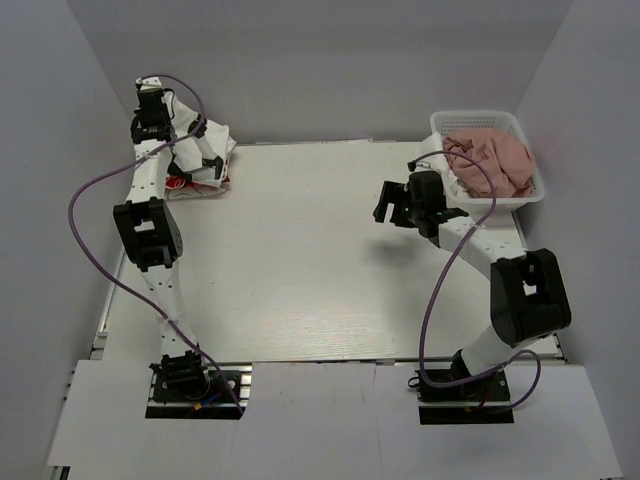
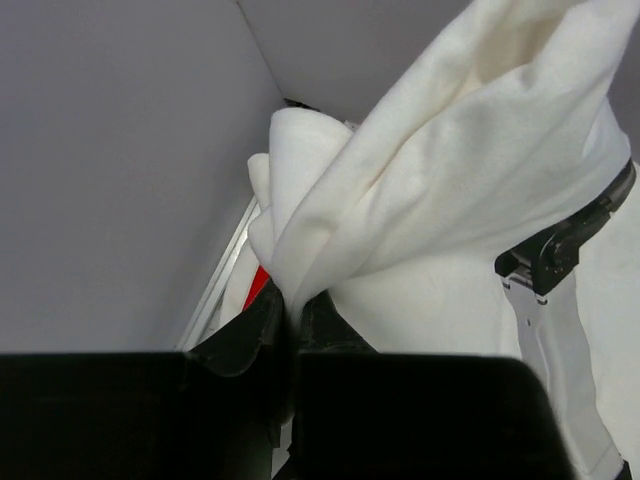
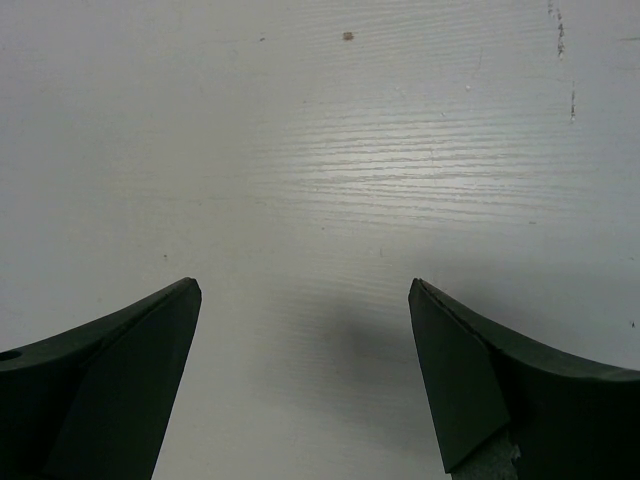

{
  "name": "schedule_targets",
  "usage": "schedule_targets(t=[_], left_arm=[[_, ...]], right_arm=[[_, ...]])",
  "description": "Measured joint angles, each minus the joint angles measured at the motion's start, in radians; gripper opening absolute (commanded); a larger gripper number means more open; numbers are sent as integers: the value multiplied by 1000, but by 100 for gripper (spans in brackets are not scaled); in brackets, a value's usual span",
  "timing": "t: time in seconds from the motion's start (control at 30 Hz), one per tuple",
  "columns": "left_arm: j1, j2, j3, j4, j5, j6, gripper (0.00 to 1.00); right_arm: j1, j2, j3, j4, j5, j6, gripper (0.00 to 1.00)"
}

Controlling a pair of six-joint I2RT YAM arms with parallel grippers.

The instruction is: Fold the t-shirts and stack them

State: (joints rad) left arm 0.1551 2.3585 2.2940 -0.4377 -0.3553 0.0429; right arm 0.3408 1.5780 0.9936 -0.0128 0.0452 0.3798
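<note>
Left pincer (image 2: 291,322) pinching white t-shirt (image 2: 450,160), right pincer (image 3: 305,288) wide open

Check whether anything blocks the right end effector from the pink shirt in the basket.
Only the side wall of the basket: the pink shirt lies inside, heaped above the rim, while the open right end effector hangs over the table left of it. Nothing covers the shirt from above.

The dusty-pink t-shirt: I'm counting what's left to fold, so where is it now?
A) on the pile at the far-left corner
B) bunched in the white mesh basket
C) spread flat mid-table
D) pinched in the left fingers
B: in the top view the dusty-pink t-shirt sits crumpled inside the white mesh basket at the far right.
</note>
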Motion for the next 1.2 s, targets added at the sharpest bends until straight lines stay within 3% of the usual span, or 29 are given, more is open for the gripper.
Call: schedule_targets(t=[0.07,0.1,0.17,0.2,0.23,0.47,0.67,0.8,0.9,1.03,1.13,1.2], left_arm=[[10,16,0,8,0,-27,23],[15,26,1,10,-6,-42,45],[26,47,2,14,-21,-64,68],[33,56,2,13,-30,-74,93],[39,59,2,8,-35,-84,100],[71,23,-4,-19,-34,-167,100],[48,-163,-116,-87,75,-244,100],[-21,-444,-414,-73,154,-360,100],[-126,-753,-811,37,208,-444,100],[-275,-1078,-1265,152,400,-533,100],[-325,-1242,-1508,151,462,-592,100],[-331,-1300,-1569,120,463,-612,100]], right_arm=[[0,25,23,-14,0,-2,90],[0,39,33,-18,0,-3,90],[1,60,47,-24,-3,-4,90],[1,66,50,-29,-4,-6,90],[2,68,50,-34,-5,-6,90],[2,66,50,-40,-15,-17,90],[2,-29,10,-21,-25,-20,90],[1,-186,-99,22,-50,-2,90],[1,-294,-174,31,-64,14,90],[1,-444,-274,-2,-74,24,90],[2,-565,-357,-35,-70,39,90],[2,-654,-428,-51,-74,53,90]])
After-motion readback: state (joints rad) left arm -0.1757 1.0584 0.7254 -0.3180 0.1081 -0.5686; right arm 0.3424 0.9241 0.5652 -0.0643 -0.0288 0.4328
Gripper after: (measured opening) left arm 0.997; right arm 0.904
